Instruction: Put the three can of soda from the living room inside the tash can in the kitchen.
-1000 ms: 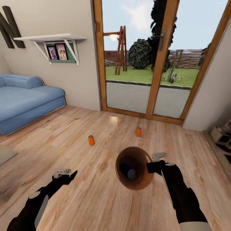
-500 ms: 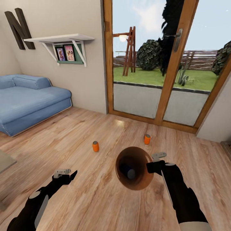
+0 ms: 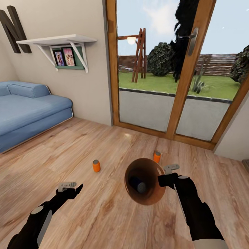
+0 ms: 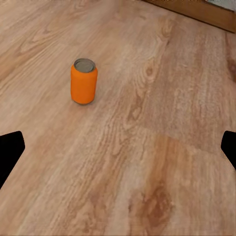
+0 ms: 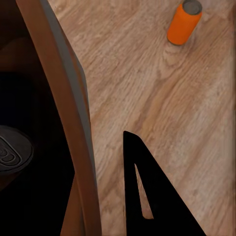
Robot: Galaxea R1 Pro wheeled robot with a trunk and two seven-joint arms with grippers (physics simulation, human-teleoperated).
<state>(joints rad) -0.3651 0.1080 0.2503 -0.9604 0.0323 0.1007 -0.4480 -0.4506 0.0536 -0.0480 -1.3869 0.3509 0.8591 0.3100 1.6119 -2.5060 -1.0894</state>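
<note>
Our right fingers [image 3: 168, 174] clamp the rim of the trash can [image 3: 144, 200], held above the wood floor [image 3: 103, 207] with the blue soda can [image 3: 136, 182] inside. Our left fingers [image 3: 74, 188] hang open and empty. One orange can [image 3: 96, 165] stands at 10 o'clock of the bin, another [image 3: 157, 156] at 1 o'clock.

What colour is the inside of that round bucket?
Tan-brown, wood-coloured inside the round tapered bucket; the head view shows it best.

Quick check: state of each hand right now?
Left hand: open, empty.
Right hand: shut on the trash can rim.
</note>
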